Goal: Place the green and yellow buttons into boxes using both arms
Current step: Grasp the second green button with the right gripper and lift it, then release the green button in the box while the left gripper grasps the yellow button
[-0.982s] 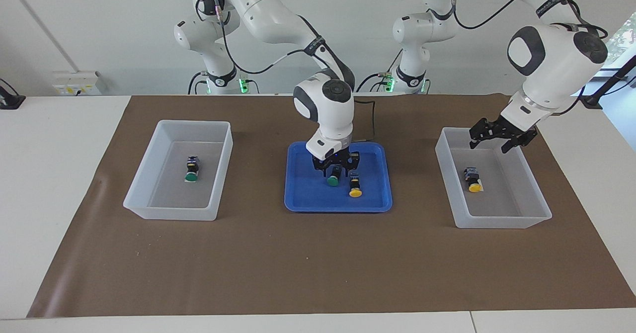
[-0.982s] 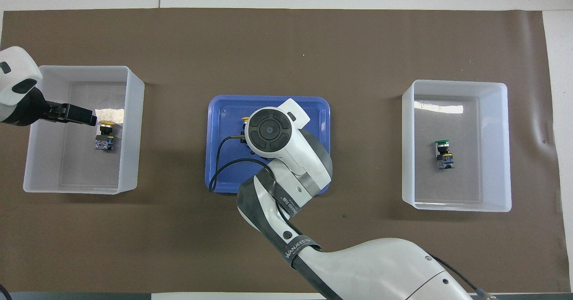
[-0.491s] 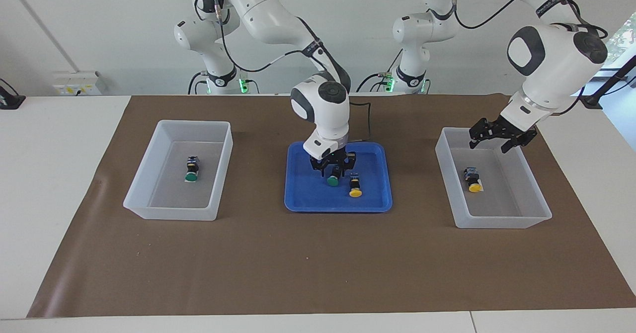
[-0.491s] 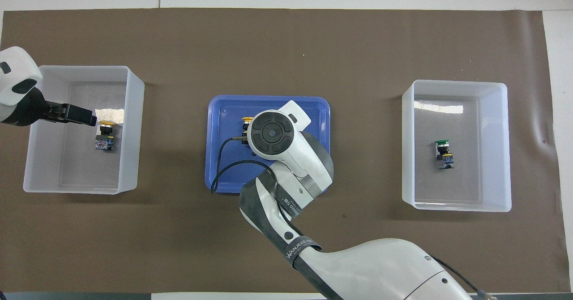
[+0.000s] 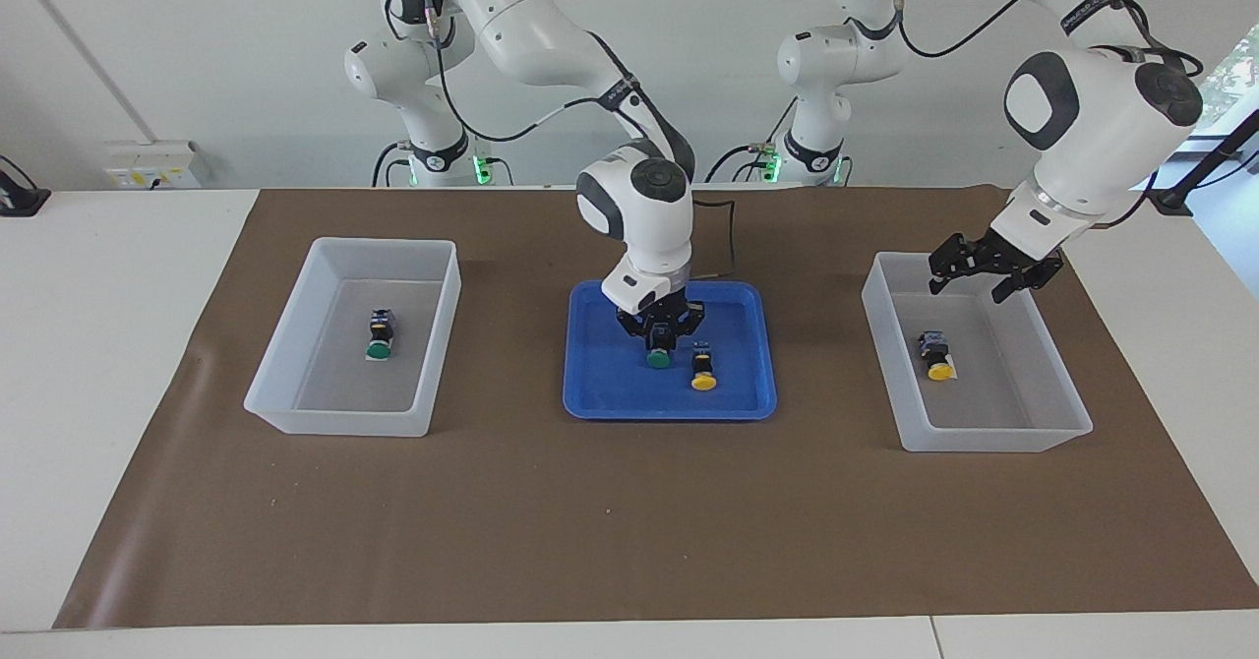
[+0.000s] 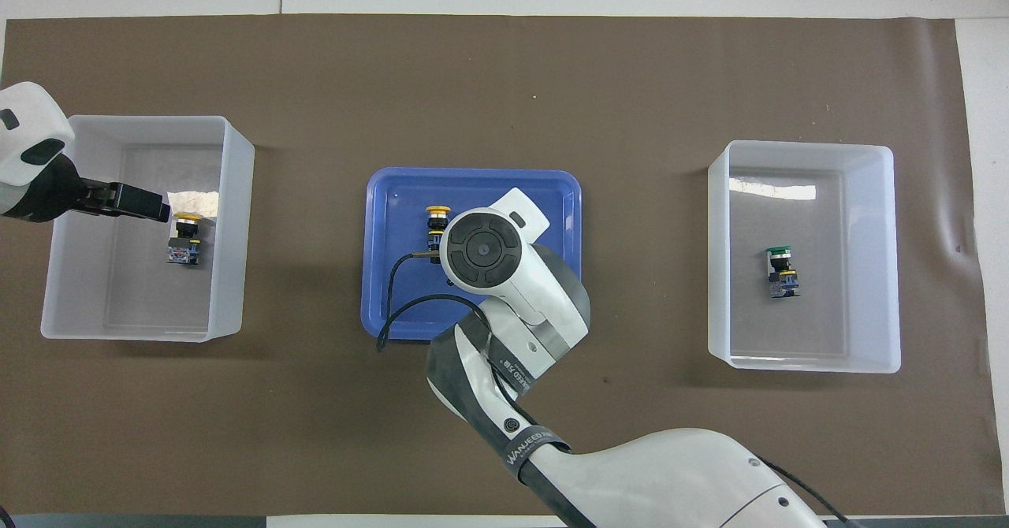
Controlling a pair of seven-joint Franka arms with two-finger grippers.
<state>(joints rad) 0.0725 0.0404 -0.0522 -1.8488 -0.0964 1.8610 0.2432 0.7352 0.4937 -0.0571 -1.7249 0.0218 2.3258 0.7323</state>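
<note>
Brown mat (image 5: 629,502) — only facing view shows green button (image 5: 659,358).

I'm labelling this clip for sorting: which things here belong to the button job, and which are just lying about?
Job:
- green-capped black button in the blue plastic tray, right gripper shut on it
- yellow-capped button beside it
- two translucent white bins, one button in each
- left gripper, open

Lying about:
- brown paper mat
</note>
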